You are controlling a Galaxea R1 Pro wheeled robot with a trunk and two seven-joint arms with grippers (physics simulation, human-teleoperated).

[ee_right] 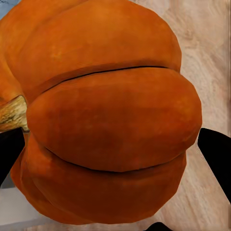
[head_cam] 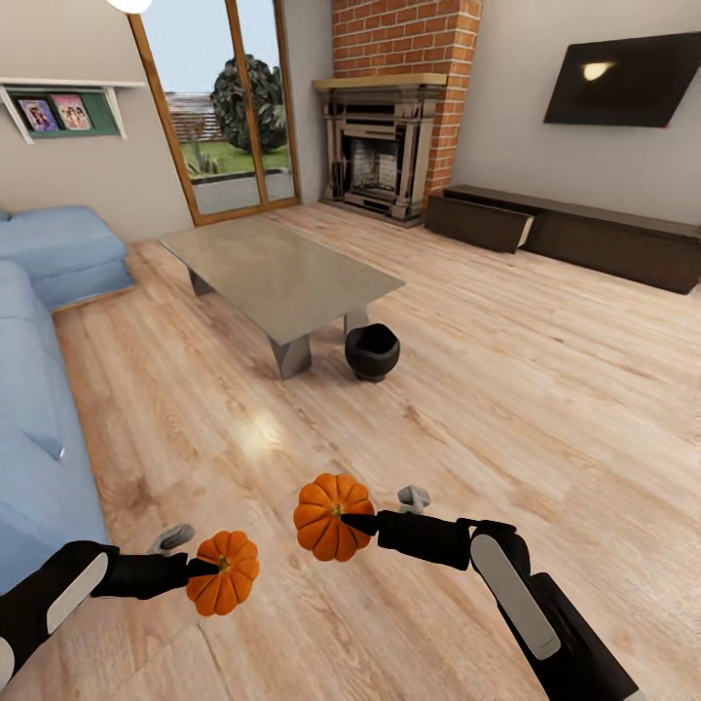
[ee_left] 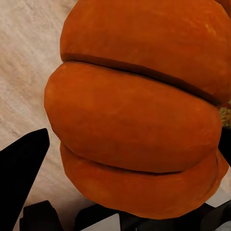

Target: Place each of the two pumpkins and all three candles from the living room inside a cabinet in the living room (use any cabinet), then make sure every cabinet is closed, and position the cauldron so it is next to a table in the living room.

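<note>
Each arm holds an orange ribbed pumpkin above the wooden floor. My left gripper (head_cam: 206, 569) is shut on the smaller-looking pumpkin (head_cam: 224, 572), which looms close in the left wrist view (ee_left: 134, 115). My right gripper (head_cam: 358, 524) is shut on the other pumpkin (head_cam: 332, 517), seen close up with its stem in the right wrist view (ee_right: 106, 120). The black cauldron (head_cam: 372, 351) stands on the floor by the near corner of the grey coffee table (head_cam: 277, 273). The long dark cabinet (head_cam: 574, 237) runs along the far right wall, its left drawer (head_cam: 482, 225) tilted open. No candles are visible.
A blue sofa (head_cam: 34, 389) lines the left side. A brick fireplace (head_cam: 385, 146) and a glass door (head_cam: 219, 107) stand at the back, with a wall television (head_cam: 623, 80) over the cabinet. Open wooden floor stretches between me and the cabinet.
</note>
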